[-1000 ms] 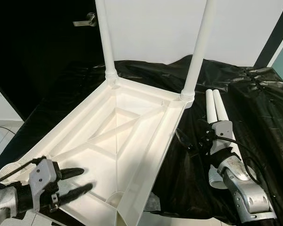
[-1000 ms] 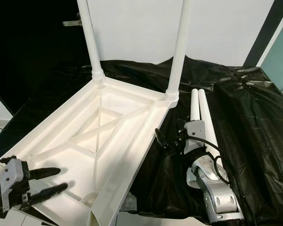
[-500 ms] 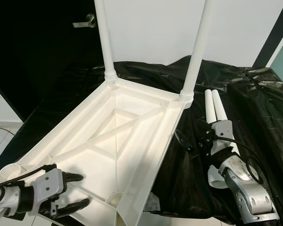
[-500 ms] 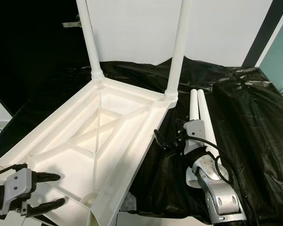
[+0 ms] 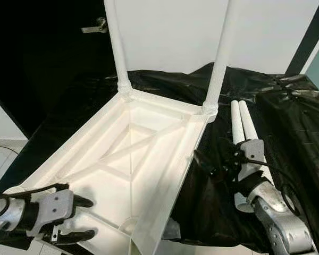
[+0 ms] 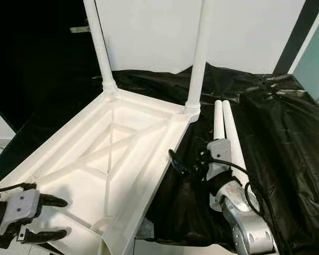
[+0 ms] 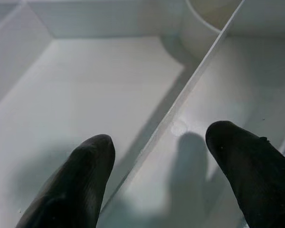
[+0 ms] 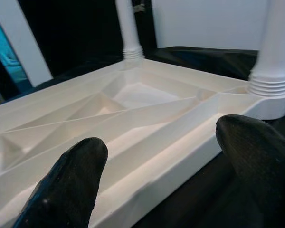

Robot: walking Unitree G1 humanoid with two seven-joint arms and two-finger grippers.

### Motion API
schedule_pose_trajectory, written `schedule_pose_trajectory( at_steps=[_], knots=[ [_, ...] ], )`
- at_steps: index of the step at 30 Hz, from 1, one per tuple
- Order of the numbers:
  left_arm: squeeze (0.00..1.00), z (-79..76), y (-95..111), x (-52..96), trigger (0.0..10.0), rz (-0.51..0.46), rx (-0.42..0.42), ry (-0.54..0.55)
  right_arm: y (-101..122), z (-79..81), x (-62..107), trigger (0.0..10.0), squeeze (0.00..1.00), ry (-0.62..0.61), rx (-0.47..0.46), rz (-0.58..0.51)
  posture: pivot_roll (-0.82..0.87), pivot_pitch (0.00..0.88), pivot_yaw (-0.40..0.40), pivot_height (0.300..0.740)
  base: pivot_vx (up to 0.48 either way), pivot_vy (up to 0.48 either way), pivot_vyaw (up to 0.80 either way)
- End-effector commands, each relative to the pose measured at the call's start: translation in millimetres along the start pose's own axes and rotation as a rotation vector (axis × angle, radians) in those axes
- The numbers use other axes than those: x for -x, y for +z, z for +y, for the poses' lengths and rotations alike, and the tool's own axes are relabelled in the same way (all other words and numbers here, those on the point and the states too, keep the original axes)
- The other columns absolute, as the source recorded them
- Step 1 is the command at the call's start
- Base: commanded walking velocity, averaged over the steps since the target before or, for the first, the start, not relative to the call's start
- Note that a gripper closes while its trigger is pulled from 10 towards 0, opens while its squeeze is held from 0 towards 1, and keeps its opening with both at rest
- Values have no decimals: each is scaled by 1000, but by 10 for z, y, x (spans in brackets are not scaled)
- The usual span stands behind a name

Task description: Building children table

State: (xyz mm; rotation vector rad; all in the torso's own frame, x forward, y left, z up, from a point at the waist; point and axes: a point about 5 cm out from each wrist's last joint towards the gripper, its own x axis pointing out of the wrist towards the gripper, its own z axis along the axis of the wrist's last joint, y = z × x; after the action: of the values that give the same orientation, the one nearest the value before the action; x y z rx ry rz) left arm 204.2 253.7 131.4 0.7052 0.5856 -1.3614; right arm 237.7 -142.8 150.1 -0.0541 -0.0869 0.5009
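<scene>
Since second ago, left gripper (image 5: 74, 219) dropping lower to near corner of upturned tabletop (image 5: 149, 154) on black sheet (image 5: 287, 122), fingers spread, empty. Am steadying that corner. Right gripper (image 6: 189, 164) open, empty, hovering beside loose legs (image 5: 243, 125); should grab one squarely, near middle.

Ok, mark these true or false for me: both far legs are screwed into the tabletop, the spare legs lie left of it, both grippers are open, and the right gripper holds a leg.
1. Two legs stand in the far corners of the upturned tabletop: true.
2. Spare legs lie to its left: false, to its right, on black sheeting.
3. Left gripper and right gripper are open: true.
4. Right gripper holds a leg: false, it holds nothing.
</scene>
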Motion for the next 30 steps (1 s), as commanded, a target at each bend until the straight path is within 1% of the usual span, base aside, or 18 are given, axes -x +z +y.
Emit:
schedule_pose_trajectory(
  at_steps=[1,3,4,5,6,7,8,9,10,11,13,14,18,20,24,25,27,30],
  knots=[
    [0,-27,-155,-75,10000,91,72,-6,2,34,19,10000,0,14,-16,11,27,0,5,740,0,0,0],
    [0,6,-164,-97,10000,100,85,25,1,43,21,10000,0,18,-19,14,27,0,5,740,0,0,0],
    [0,35,-175,-106,9529,107,107,47,6,51,23,10000,0,22,-20,15,31,0,3,740,0,0,0],
    [0,52,-181,-111,6549,107,127,61,8,60,24,10000,0,28,-22,17,33,0,1,740,0,0,0],
    [0,52,-181,-111,6549,107,127,61,8,60,24,10000,0,28,-22,17,33,0,1,740,0,0,0],
    [0,60,-183,-112,4627,105,137,66,10,65,24,10000,0,32,-23,19,33,0,1,740,0,0,0],
    [0,71,-182,-112,3294,96,163,79,13,70,24,10000,0,34,-24,21,37,7,-2,740,0,0,0],
    [0,85,-179,-111,0,83,189,109,10,72,21,10000,0,35,-24,25,40,15,-2,740,0,0,0],
    [0,85,-179,-111,0,83,189,109,10,72,21,10000,0,35,-24,25,40,15,-2,740,0,0,0],
    [0,101,-182,-104,0,75,223,166,8,77,17,10000,0,35,-25,30,43,20,-3,740,0,0,0],
    [0,101,-182,-104,0,75,223,166,8,77,17,10000,0,35,-25,30,43,20,-3,740,0,0,0],
    [0,102,-184,-102,0,62,256,209,11,87,16,10000,0,36,-28,33,45,23,-3,740,0,0,0],
    [0,112,-164,-105,0,21,312,295,7,98,2,10000,0,34,-33,36,51,21,-1,740,0,0,0],
    [0,108,-151,-106,0,8,322,326,7,103,0,10000,0,33,-36,35,56,20,-1,740,0,0,0],
    [0,79,-108,-145,0,-27,371,400,4,115,-17,10000,0,31,-42,35,61,17,-2,740,0,0,0],
    [0,71,-57,-185,0,-54,397,457,2,130,-35,10000,0,31,-47,33,64,14,-3,740,0,0,0],
    [0,69,-1,-203,0,-86,422,501,7,142,-54,10000,0,29,-52,29,66,14,-3,740,0,0,0],
    [0,65,47,-220,0,-107,437,536,11,147,-68,10000,0,24,-55,25,67,11,-2,740,0,0,0]
  ],
)
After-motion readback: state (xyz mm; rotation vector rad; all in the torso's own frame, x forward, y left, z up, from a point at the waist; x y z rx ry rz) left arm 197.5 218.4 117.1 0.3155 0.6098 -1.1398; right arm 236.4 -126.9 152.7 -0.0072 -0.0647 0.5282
